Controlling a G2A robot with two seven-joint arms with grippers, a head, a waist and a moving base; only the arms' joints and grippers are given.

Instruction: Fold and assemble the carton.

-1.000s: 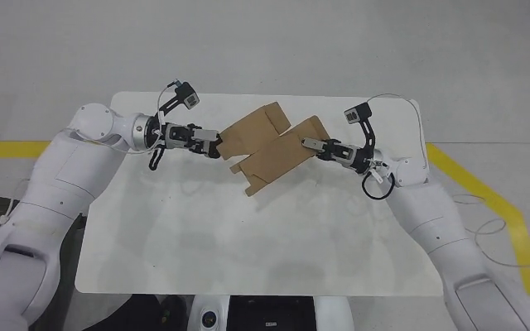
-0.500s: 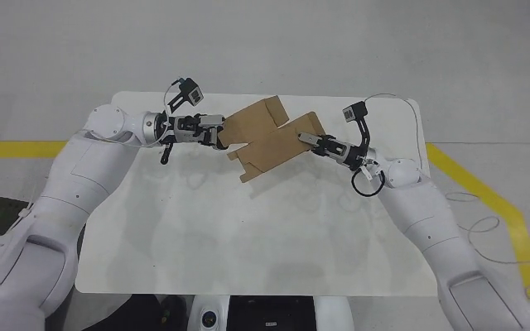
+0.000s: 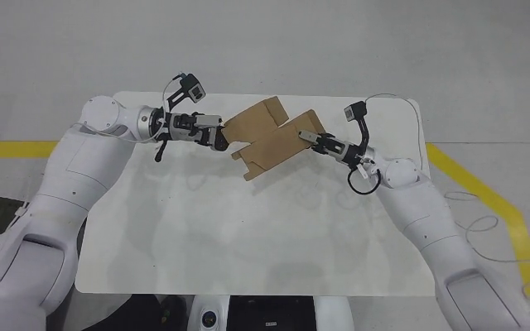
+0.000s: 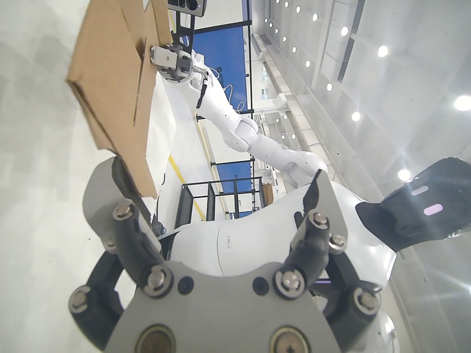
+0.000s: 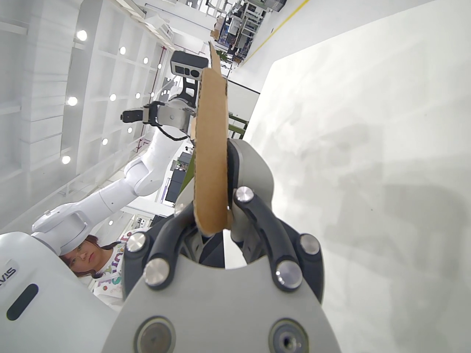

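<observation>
Your left gripper (image 3: 219,138) has its jaws spread wide. One finger (image 4: 125,185) sits right against the near corner of the carton (image 3: 269,136), and the other finger (image 4: 317,194) stands well apart from the cardboard, touching nothing. That's no grip, only a corner tucked just inside one fingertip.

Beyond those fingers the carton runs out as a flattened brown sheet with its flaps not yet folded up. It hangs in the air between your two grippers, over the white table (image 3: 248,240).

At the far end, your right gripper (image 3: 313,138) is clamped firmly on the carton's opposite edge. From that wrist the board (image 5: 209,141) rises edge-on straight out from between the pinching fingers (image 5: 243,170), pressed on both faces. Past its tip you can see the left gripper (image 5: 134,115) splayed apart at the other end.
</observation>
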